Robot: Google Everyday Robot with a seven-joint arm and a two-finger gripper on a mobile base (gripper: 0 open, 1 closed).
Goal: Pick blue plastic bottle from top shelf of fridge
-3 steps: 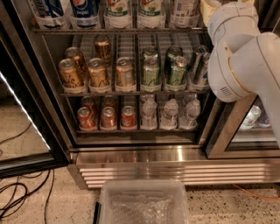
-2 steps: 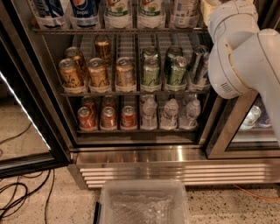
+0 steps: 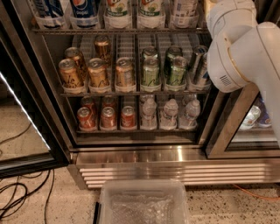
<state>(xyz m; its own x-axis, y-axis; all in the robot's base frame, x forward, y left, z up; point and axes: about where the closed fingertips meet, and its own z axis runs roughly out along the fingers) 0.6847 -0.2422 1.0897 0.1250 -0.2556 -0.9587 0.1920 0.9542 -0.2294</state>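
While the white arm [image 3: 245,57] stood before the fridge [image 3: 144,155], we saw the blue plastic bottle [image 3: 184,9] upright on the top shelf [image 3: 87,31], beside the arm, gripper beyond the upper edge, jaws' state untellable.

1. This looks like a shop or canteen corner: the fridge [image 3: 131,158] is a glass-door display cooler holding neat rows of cans [image 3: 98,72] and small water bottles [image 3: 170,112].
2. The speckled floor [image 3: 65,199] has loose cables [image 3: 17,205] on it.
3. My hand is out of view, past the top edge.

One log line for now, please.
white robot arm: upper right | gripper: out of view past top edge | pale-blue-labelled plastic bottle: standing on grey wire top shelf
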